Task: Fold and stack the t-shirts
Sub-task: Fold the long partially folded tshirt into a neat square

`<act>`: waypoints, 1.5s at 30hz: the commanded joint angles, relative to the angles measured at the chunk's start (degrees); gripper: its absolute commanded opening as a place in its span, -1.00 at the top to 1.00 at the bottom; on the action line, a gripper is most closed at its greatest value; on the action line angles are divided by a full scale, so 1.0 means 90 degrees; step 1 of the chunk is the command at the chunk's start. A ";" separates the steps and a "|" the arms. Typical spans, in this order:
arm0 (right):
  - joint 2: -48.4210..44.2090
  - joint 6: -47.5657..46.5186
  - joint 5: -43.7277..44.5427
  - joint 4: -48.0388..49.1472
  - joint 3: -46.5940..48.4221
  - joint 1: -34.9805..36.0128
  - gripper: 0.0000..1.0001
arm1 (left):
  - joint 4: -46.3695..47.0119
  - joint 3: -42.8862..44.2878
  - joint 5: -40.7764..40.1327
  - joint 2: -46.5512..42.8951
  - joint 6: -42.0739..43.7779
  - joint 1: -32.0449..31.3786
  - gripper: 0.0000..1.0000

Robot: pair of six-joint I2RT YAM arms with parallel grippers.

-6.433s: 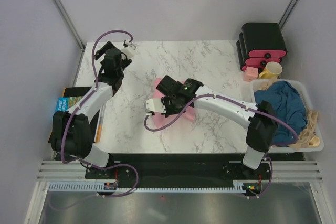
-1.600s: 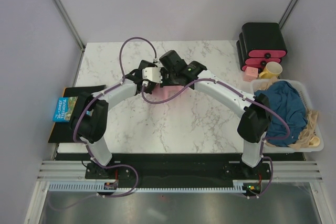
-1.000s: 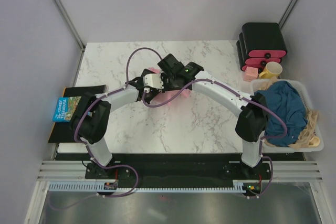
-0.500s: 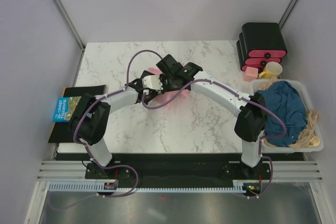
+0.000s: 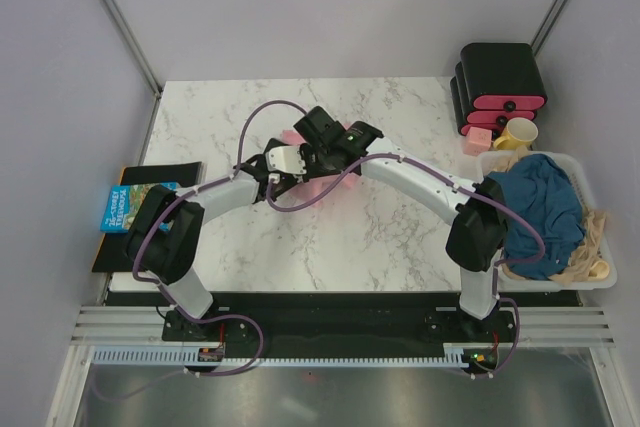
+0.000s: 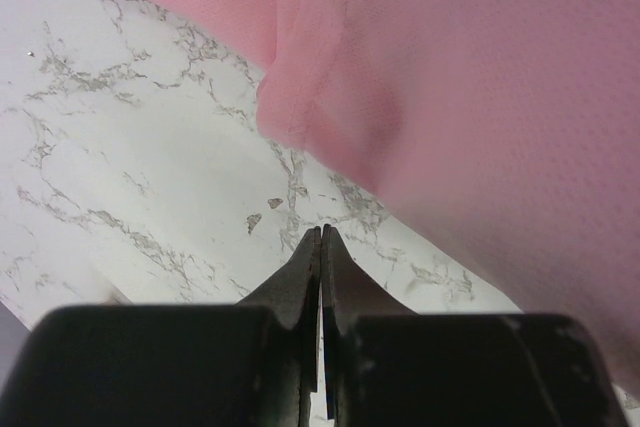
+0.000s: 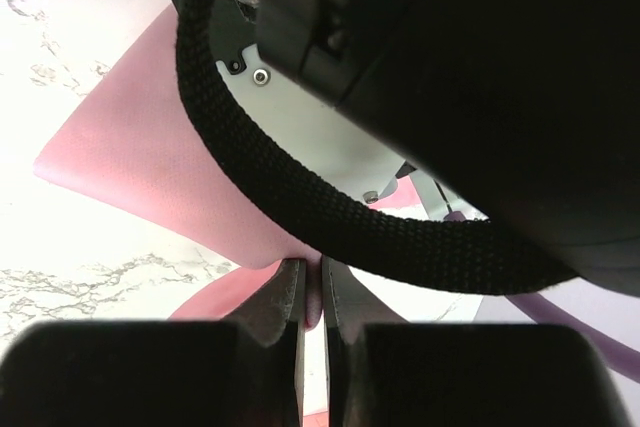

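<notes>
The light pink t-shirt (image 6: 470, 87) lay bunched on the marble table (image 5: 220, 127) near its middle, where both arms met over it. The left pincer (image 6: 320, 239) was fully closed with nothing between its jaws, its tips low over bare marble just short of the shirt's folded edge. The right pincer (image 7: 311, 277) was closed almost to a slit, and pink fabric showed in that slit, so it appeared to have a fold of the pink shirt pinched. The left arm and its braided cable blocked most of that view. The dark teal t-shirt (image 5: 545, 202) sat crumpled in the white basket (image 5: 585, 175) at the table's right edge, well apart from the arms' pincers.
</notes>
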 commanded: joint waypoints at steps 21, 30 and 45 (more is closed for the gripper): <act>0.0051 0.0430 0.0631 0.0800 -0.0121 -0.0278 1.00 | 0.0647 -0.0153 0.0044 -0.0672 0.0338 -0.0075 0.96; -0.0281 0.0420 0.0690 0.0771 -0.0394 -0.0453 1.00 | 0.0530 -0.0046 0.0093 -0.0653 0.0290 0.0218 0.96; -0.0379 0.0508 0.0495 0.0664 -0.0551 -0.0532 1.00 | 0.0491 0.0891 -0.1234 0.0040 -0.0773 0.0901 0.63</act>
